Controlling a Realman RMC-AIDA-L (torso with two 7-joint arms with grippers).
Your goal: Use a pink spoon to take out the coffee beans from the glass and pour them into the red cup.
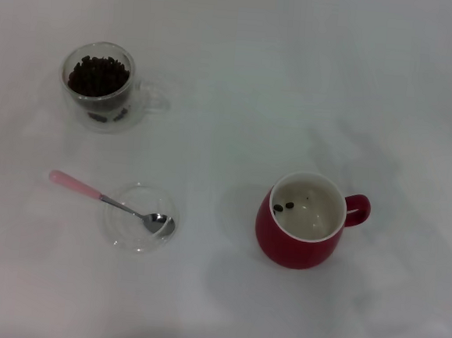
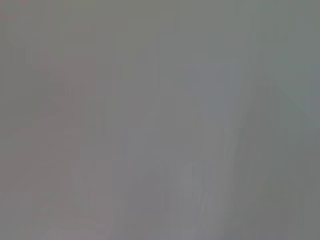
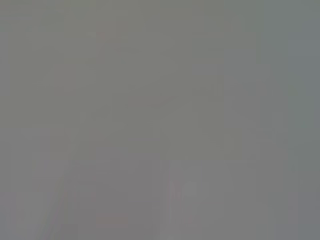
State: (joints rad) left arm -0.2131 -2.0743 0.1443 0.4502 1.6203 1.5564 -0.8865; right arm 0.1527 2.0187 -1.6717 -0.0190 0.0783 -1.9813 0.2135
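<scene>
the pink spoon (image 1: 112,205) lies on the left side of the worktop (image 1: 241,76), towards the near edge in the head view. it is a small teaspoon with a slim pale pink handle that points away to the left and slightly back, a thin metal neck, and a shiny metal bowl. the bowl rests inside a flat round clear glass saucer (image 1: 123,231), while the handle reaches out over the saucer's rim onto the worktop. no beans can be seen in the spoon's bowl.

behind the spoon, farther back on the left, stands the glass (image 1: 99,87), a small clear double-walled mug, upright, with its clear side handle turned to the right. it holds a heap of dark, nearly black coffee beans (image 1: 98,75), which reach close to its rim.

to the right of the spoon and well apart from it stands the red cup (image 1: 302,245), a rounded deep red mug with a white inside and a red loop handle turned to the right. it is upright. a few loose dark beans lie at the bottom of it, near the left inner wall.

the worktop is plain white. neither arm appears in the head view, and both wrist views show only a flat grey blur, so the left and right jaws are out of sight and their state cannot be told.
</scene>
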